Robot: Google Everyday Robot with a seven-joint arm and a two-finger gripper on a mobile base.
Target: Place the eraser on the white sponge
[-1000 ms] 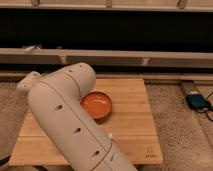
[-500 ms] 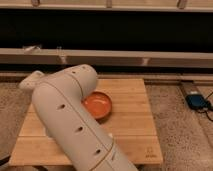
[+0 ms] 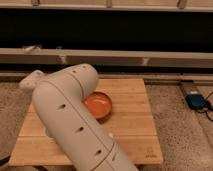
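Observation:
My white arm (image 3: 70, 115) fills the left and middle of the camera view and covers much of the wooden board (image 3: 131, 125). My gripper is not in view; it is hidden behind the arm, low over the board. The eraser and the white sponge do not show; they are hidden or out of view.
An orange bowl (image 3: 99, 105) sits on the board, partly behind the arm. A blue device (image 3: 196, 101) with a cable lies on the speckled floor at the right. A long pale ledge (image 3: 150, 57) runs across the back under a dark opening.
The arm has shifted only slightly. The bowl and the board have not moved.

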